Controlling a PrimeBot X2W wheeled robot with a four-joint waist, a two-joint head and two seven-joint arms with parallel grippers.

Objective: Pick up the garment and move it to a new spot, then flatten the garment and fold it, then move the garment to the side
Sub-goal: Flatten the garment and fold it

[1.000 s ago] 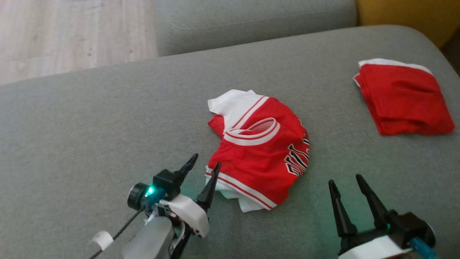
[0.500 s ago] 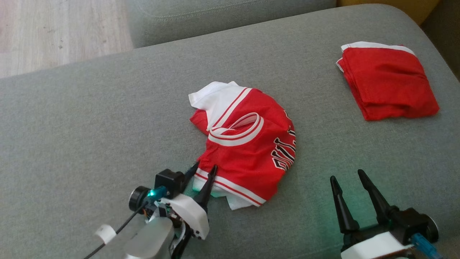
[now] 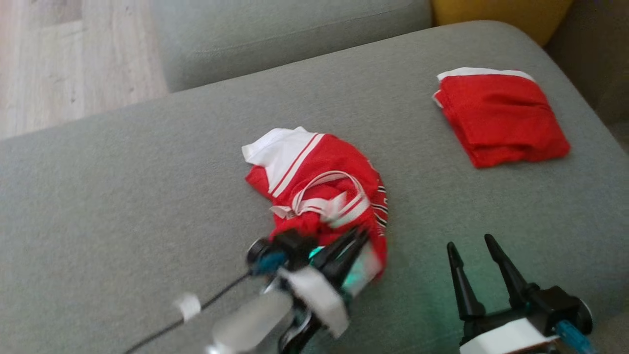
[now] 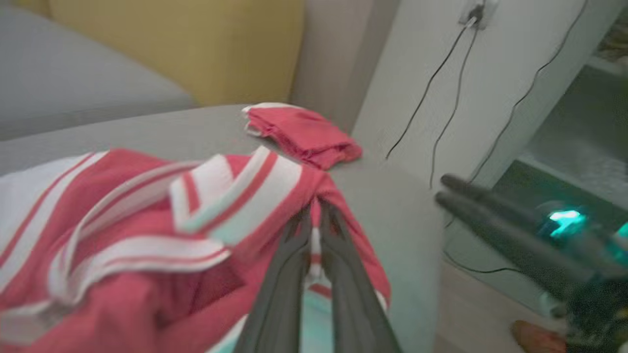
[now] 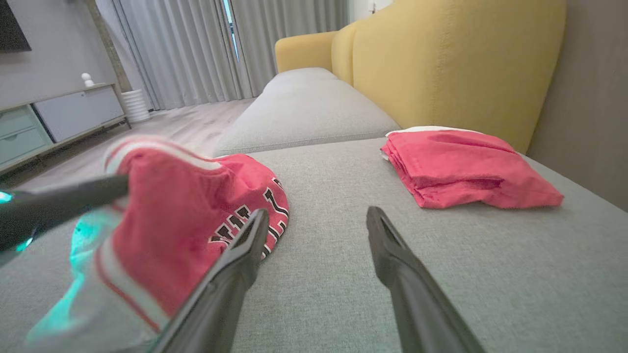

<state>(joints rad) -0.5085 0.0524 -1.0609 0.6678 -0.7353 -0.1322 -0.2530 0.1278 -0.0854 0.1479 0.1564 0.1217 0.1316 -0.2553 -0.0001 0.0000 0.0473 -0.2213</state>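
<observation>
The garment [image 3: 314, 182], a red jersey with white trim and black lettering, lies crumpled in the middle of the grey sofa seat [image 3: 123, 196]. My left gripper [image 3: 361, 236] is shut on its near hem, which is bunched and pulled up toward the jersey's right side. In the left wrist view the two fingers [image 4: 294, 255] pinch red and white striped fabric [image 4: 235, 196] between them. My right gripper [image 3: 474, 246] stands open to the right of the garment, nothing between its fingers. The right wrist view has the garment [image 5: 186, 206] just left of that open gripper [image 5: 319, 214].
A second red cloth [image 3: 496, 120], folded, lies at the seat's far right, near the yellow backrest [image 5: 441, 59]. Another grey cushion [image 3: 285, 34] sits behind. Wooden floor [image 3: 73, 59] lies beyond the seat's far left edge. Cables hang on a white wall [image 4: 441, 88].
My left gripper has moved right onto the garment's near hem and shut on it, dragging the hem up and right. The head camera has also shifted. The right gripper stays open.
</observation>
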